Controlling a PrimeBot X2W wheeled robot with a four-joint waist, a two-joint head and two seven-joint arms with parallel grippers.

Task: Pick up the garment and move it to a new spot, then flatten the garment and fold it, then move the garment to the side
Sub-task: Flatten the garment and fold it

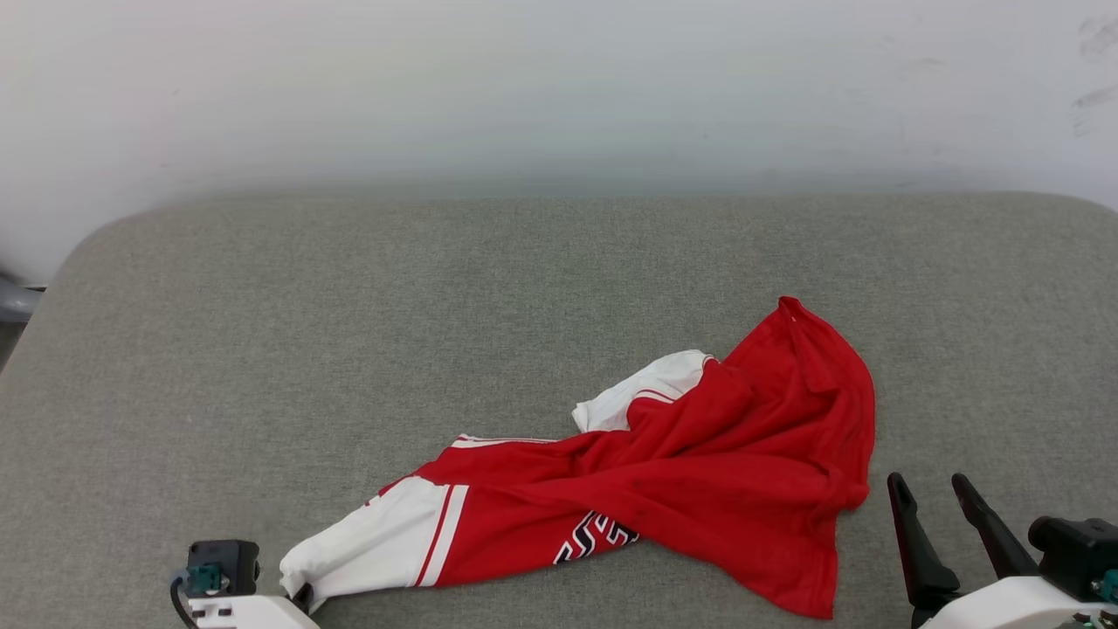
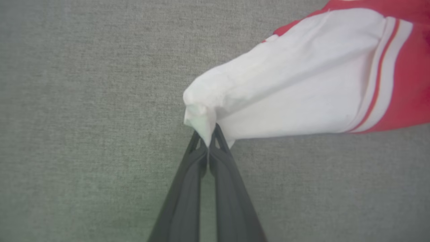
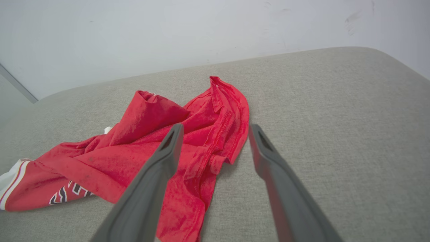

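One garment (image 1: 699, 454), two hands and one bench (image 1: 349, 306), seen from the head and both wrists.

**Count.** A single red shirt lies crumpled on the grey fabric top of the bench, in the near right part of the head view, stretched from the lower left towards a raised red peak at the upper right. Two white sleeves show: the near sleeve (image 2: 285, 84), edged with red stripes, at the garment's lower left end, and the far sleeve (image 1: 646, 389), tucked partly under a red fold near the middle. One patch of black, white-outlined lettering (image 1: 594, 537) shows at the front edge; it is folded and cannot be read. One pale wall (image 1: 524, 87) stands behind the bench. Each hand has two long dark fingers.

**Left hand** (image 2: 208, 136). Clenched. Its two fingers are pressed together, with a pinch of white cloth from the tip of the near sleeve caught between their tips. The sleeve runs away from the grip to the upper right of the left wrist view, drawn into creases at the pinch.

**Right hand** (image 1: 928, 480). Released, fingers spread wide, holding nothing. It sits at the lower right of the head view, just beside the garment's right edge and apart from it. In the right wrist view, the red hem lies beyond and between the two fingers.
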